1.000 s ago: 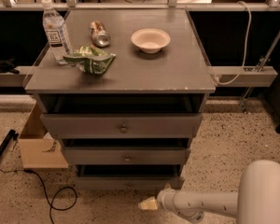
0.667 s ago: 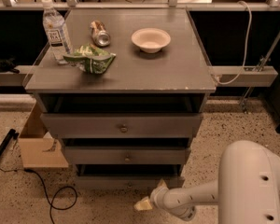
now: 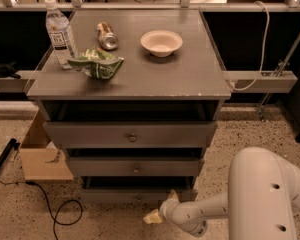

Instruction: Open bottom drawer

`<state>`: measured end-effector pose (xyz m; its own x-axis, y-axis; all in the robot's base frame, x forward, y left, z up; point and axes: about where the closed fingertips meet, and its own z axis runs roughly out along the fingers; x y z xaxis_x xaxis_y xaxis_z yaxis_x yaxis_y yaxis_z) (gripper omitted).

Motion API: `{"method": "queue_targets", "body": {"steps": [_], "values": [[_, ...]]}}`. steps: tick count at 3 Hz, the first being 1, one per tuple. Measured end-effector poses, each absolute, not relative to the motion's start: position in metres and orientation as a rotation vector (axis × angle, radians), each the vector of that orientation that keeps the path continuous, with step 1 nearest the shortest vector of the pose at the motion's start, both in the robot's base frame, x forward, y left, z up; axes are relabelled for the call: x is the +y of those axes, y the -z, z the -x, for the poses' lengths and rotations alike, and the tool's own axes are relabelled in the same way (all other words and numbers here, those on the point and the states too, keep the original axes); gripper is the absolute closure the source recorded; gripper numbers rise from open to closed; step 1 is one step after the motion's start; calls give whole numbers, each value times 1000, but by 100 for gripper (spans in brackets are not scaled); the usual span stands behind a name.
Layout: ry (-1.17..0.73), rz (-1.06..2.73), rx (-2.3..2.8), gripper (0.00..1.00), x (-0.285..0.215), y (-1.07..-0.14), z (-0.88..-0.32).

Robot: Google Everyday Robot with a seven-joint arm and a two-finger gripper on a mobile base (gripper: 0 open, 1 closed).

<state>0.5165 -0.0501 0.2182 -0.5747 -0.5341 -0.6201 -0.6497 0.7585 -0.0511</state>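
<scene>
My gripper (image 3: 161, 207) has shifted toward 10 o'clock and now sits near the floor, at 4 o'clock of the bottom drawer (image 3: 115, 194). Fingers are apart and empty. Approach is nearly complete, but the drawer is not yet gripped.

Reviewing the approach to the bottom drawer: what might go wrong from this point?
1. The gripper, open, sits low by the right part of the bottom drawer. It may close off-centre and slip off the front.
2. The middle drawer lies just above, so the gripper could catch it instead.
3. A hard tug might shake the cabinet and topple the upright water bottle.
</scene>
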Motion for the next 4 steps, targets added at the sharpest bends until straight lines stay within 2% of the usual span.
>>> {"method": "queue_targets", "body": {"steps": [1, 2, 4], "values": [[-207, 902, 2316, 0, -48, -216, -515], [-122, 961, 2285, 0, -38, -208, -540], [-103, 986, 2288, 0, -34, -203, -542]]}}
